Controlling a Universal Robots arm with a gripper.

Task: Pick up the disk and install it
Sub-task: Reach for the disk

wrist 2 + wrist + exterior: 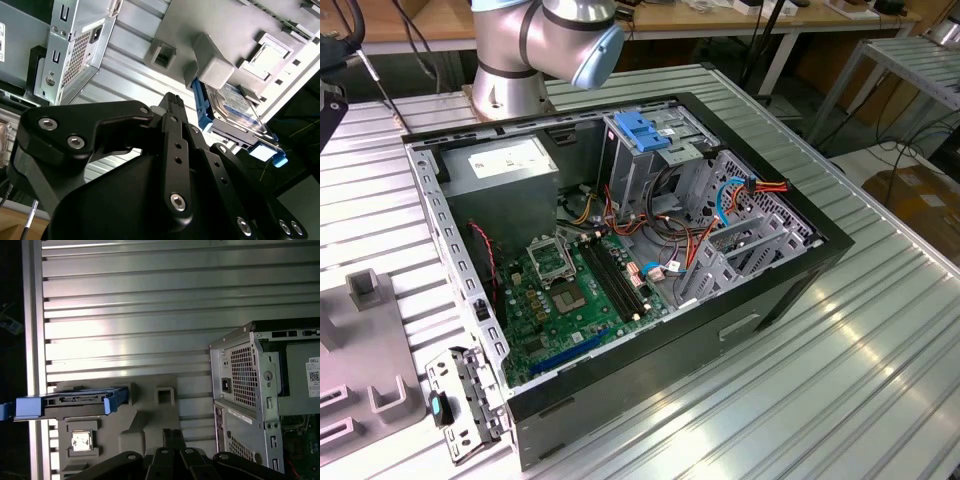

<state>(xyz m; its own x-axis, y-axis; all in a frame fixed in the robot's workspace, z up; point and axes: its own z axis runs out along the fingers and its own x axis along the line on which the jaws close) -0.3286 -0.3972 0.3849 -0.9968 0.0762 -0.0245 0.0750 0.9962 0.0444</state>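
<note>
Gripper (172,100) black, 2 fingers, jaws look closed together, gripping nothing; in both wrist views the tips (172,434) meet. It hangs over the slatted aluminium table (125,305) just outside the computer case (245,375), off the case's rear panel, pointing almost straight down. It touches nothing.

The arm's base (540,50) stands on the table behind the case's rear wall, and the arm goes up out of the exterior view.

The disk (235,107) is outside the case, standing on edge in a slot of the grey fixture (225,30). Silver body, printed label, blue side rails. It is near the gripper but apart from it. In the first wrist view the disk (75,401) is edge-on, with the blue rail facing the camera.

A raised grey block (212,62) of the fixture sits just beside 1 end of the disk. A small square silver part (80,440) lies in another fixture recess near the disk.

In the exterior view the case (650,370) lies on its side with the side panel off, and the fixture (370,340) is beside it on the exterior view's left.

Inside the case:
- grey power supply (505,170) at the rear corner
- green motherboard (565,290) on the floor
- metal drive cage (650,165) with a blue bracket (635,130) on top
- red, orange and blue cables (750,190) beside the cage
</note>
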